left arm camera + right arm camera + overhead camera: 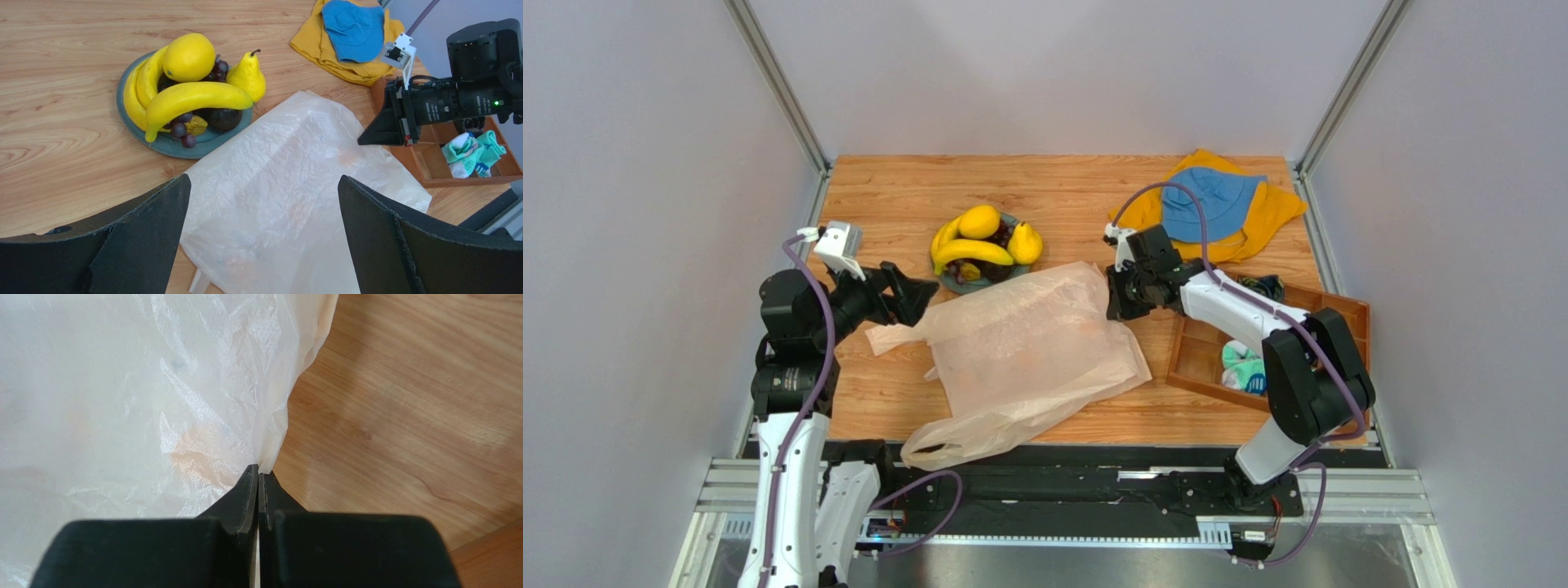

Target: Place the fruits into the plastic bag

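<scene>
The plastic bag (1026, 355) lies flat and crinkled in the middle of the table, one handle loop hanging at the front edge. It takes up the middle of the left wrist view (288, 202) and the left part of the right wrist view (123, 404). The fruits sit on a grey-blue plate (955, 282) just behind the bag: bananas (190, 98), a round yellow fruit (187, 56), a yellow pear (248, 76), grapes (182, 130) and a dark round fruit (222, 119). My left gripper (913, 297) is open at the bag's left edge. My right gripper (1112, 294) is shut on the bag's right edge (270, 459).
An orange cloth (1259, 214) with a blue cloth (1210, 202) on it lies at the back right. A wooden tray (1204, 355) with small cloth items stands at the right, beside my right arm. Grey walls enclose the table.
</scene>
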Robot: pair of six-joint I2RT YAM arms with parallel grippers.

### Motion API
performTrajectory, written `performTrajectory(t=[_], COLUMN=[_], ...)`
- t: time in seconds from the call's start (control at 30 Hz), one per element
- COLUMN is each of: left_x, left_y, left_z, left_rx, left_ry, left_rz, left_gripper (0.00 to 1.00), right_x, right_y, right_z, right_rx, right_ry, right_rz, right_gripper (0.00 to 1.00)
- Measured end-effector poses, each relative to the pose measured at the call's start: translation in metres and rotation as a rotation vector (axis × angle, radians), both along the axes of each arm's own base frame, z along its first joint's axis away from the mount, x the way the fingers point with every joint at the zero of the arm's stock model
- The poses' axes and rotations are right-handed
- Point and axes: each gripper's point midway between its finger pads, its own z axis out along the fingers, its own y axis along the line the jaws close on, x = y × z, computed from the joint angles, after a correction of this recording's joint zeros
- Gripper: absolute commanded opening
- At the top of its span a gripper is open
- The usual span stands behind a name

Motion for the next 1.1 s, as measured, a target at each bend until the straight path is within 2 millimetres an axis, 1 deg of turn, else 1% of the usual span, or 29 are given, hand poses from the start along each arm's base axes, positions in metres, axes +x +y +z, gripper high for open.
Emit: performTrajectory(t=[0.1, 0.2, 0.23, 0.33, 0.4, 0.43, 0.53, 0.57, 0.6, 0.63, 0.73, 0.8, 0.83, 0.93, 0.97, 1.03, 1.1], left_x=[0.000, 0.000, 0.001, 0.001, 0.002, 0.002, 0.002, 0.002, 0.002, 0.002, 0.003, 0.003, 0.004, 0.001, 0.000, -0.002, -0.003], left_y=[-0.001, -0.003, -0.004, -0.006, -0.007, -0.007, -0.008, -0.009, -0.009, -0.010, -0.011, -0.014, -0.015, -0.029, -0.035, -0.044, -0.053], left_z=[0.000, -0.001, -0.001, -0.002, -0.003, -0.003, -0.004, -0.004, -0.004, -0.004, -0.005, -0.008, -0.010, -0.017, -0.022, -0.037, -0.059], left_rx=[-0.001, -0.005, -0.006, -0.010, -0.012, -0.013, -0.015, -0.016, -0.016, -0.016, -0.011, -0.003, 0.006, 0.014, 0.016, 0.022, 0.033], left_ry=[-0.005, -0.007, -0.008, -0.007, -0.003, -0.002, 0.001, 0.002, 0.002, 0.002, 0.005, 0.012, 0.022, 0.052, 0.063, 0.096, 0.145], left_rz=[-0.008, -0.023, -0.029, -0.045, -0.051, -0.054, -0.061, -0.063, -0.065, -0.067, -0.065, -0.059, -0.048, -0.054, -0.055, -0.048, -0.037], left_gripper=[0.98, 0.98, 0.98, 0.98, 0.97, 0.98, 0.97, 0.97, 0.96, 0.96, 0.94, 0.94, 0.93, 0.93, 0.93, 0.93, 0.93], right_x=[0.009, 0.024, 0.031, 0.048, 0.065, 0.073, 0.094, 0.102, 0.107, 0.112, 0.125, 0.125, 0.125, 0.118, 0.114, 0.100, 0.077], right_y=[-0.011, -0.026, -0.035, -0.052, -0.060, -0.064, -0.074, -0.078, -0.080, -0.083, -0.085, -0.085, -0.085, -0.080, -0.079, -0.073, -0.066], right_z=[0.007, 0.017, 0.023, 0.040, 0.051, 0.055, 0.057, 0.055, 0.052, 0.050, 0.046, 0.050, 0.055, 0.078, 0.087, 0.111, 0.136], right_rx=[-0.067, -0.161, -0.208, -0.305, -0.367, -0.398, -0.496, -0.541, -0.567, -0.600, -0.649, -0.652, -0.647, -0.588, -0.565, -0.495, -0.402], right_ry=[-0.032, -0.086, -0.112, -0.173, -0.220, -0.243, -0.283, -0.293, -0.294, -0.295, -0.298, -0.295, -0.298, -0.315, -0.319, -0.343, -0.368], right_rz=[-0.020, -0.063, -0.089, -0.147, -0.188, -0.209, -0.245, -0.254, -0.260, -0.266, -0.278, -0.283, -0.290, -0.317, -0.323, -0.334, -0.337], right_gripper=[0.00, 0.00, 0.00, 0.00, 0.02, 0.05, 0.18, 0.33, 0.42, 0.56, 0.68, 0.73, 0.74, 0.76, 0.76, 0.77, 0.77])
